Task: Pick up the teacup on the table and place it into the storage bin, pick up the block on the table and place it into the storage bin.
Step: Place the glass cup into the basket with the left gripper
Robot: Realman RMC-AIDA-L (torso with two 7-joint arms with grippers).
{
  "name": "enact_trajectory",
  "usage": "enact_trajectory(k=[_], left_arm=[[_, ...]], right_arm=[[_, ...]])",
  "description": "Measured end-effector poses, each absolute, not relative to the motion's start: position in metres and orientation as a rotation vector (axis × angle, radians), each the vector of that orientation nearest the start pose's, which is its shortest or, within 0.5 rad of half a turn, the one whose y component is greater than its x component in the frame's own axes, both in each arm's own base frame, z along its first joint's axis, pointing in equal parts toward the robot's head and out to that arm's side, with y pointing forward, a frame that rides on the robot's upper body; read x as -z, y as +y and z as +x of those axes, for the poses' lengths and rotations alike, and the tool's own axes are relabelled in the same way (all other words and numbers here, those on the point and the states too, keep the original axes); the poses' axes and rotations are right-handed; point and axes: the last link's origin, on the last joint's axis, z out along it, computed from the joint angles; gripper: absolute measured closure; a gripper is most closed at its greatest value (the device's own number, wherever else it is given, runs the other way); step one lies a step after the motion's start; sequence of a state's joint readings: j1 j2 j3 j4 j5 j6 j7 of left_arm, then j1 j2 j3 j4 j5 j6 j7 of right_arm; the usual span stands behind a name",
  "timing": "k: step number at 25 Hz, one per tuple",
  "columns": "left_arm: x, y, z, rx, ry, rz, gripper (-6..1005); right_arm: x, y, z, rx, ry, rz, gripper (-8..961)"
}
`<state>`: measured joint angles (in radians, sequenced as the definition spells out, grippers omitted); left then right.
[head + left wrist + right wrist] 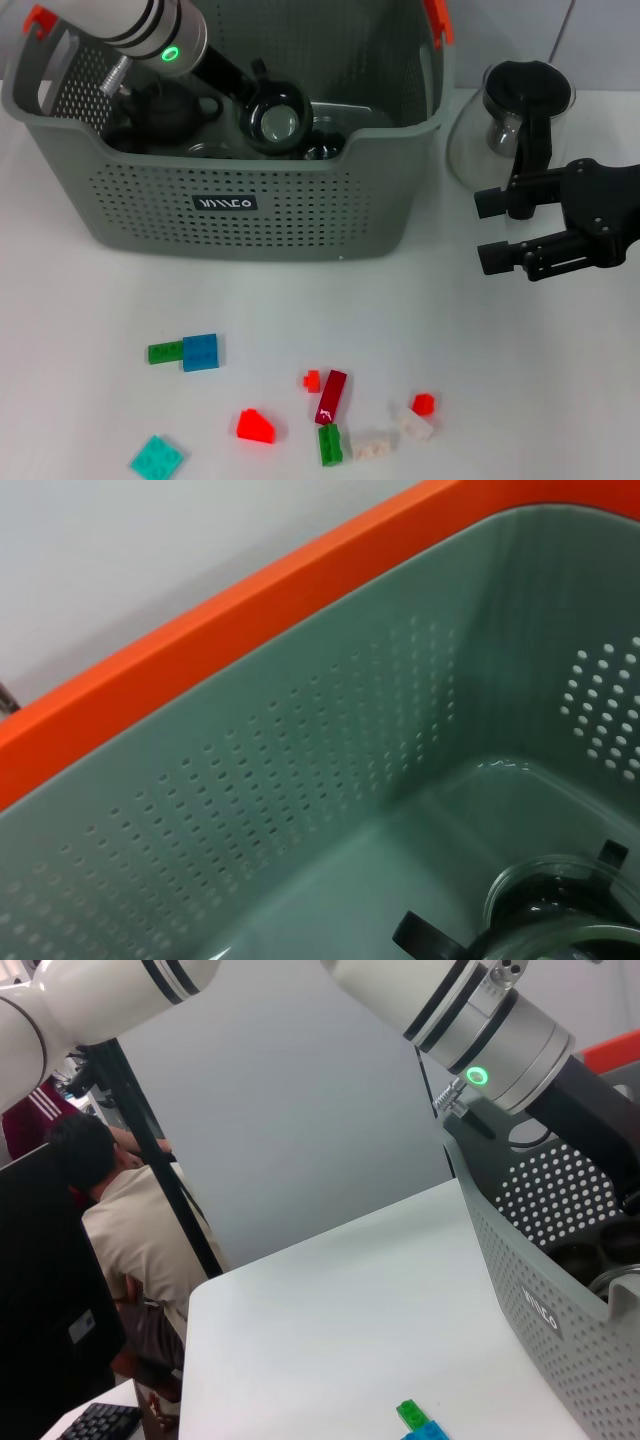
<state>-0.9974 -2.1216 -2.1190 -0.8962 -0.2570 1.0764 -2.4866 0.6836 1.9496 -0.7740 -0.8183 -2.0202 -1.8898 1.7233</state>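
the storage bin (250, 190) sits at the table's twelve o'clock, dark teaware inside. the left gripper (272, 118) reaches down into it; i cannot tell how its fingers stand. blocks lie scattered at six o'clock, among them a blue block (200, 352) and a red block (255, 426). at three o'clock the right gripper (497, 230) hovers wide apart, just before a glass pot (510, 120).

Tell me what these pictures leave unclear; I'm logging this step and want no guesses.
- Left gripper: inside the storage bin in the head view; its body hides the fingers and whatever they hold.
- Bin contents: dark items and glass are partly cut off by the left wrist view's edge.
- Glass pot: the right gripper covers its lower part in the head view.
- Teal block: clipped by the head view's bottom edge.
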Motion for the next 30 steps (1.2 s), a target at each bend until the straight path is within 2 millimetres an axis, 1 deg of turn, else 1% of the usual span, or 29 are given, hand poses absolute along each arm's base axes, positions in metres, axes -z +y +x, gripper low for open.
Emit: enact_trajectory(k=[24,30], left_arm=[[0.0028,0.4662,-0.1443,-0.294,-0.732,-2.319,790],[-0.0011,0.467,-0.1432,-0.276,-0.731,-2.306,525]], right_arm=[[-0.0609,0.3443,0.201,-0.619,0.602,-3.064,99],[-0.0628,0.3437,0.2018,-0.633,0.604,-3.057,98]])
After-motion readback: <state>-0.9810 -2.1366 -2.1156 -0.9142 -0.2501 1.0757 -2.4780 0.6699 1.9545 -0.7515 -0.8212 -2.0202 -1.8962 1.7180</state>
